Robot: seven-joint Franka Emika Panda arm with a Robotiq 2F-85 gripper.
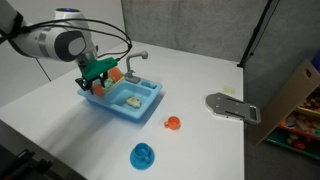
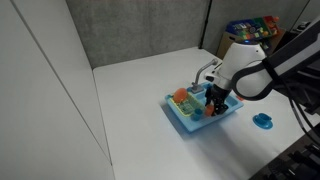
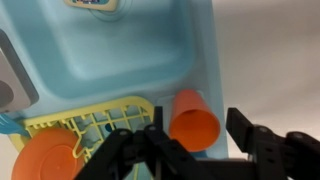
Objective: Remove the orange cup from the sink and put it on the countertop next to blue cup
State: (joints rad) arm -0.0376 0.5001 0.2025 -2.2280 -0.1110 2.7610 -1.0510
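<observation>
The orange cup (image 3: pixel 190 108) stands upright on the light blue toy sink unit (image 3: pixel 130 60), its open mouth toward the wrist camera, just right of a yellow dish rack (image 3: pixel 85 125). My gripper (image 3: pixel 197 120) is open, with one black finger on each side of the cup. In both exterior views the gripper (image 1: pixel 97 78) (image 2: pixel 214 100) hangs low over the sink (image 1: pixel 140 105) (image 2: pixel 190 118). The blue cup (image 1: pixel 143 155) (image 2: pixel 263 121) stands on the white countertop, apart from the sink.
An orange plate (image 3: pixel 45 160) sits in the dish rack. A small orange object (image 1: pixel 172 123) lies on the countertop between the sink and the blue cup. A grey flat object (image 1: pixel 232 106) and a cardboard box (image 1: pixel 295 95) are off to one side.
</observation>
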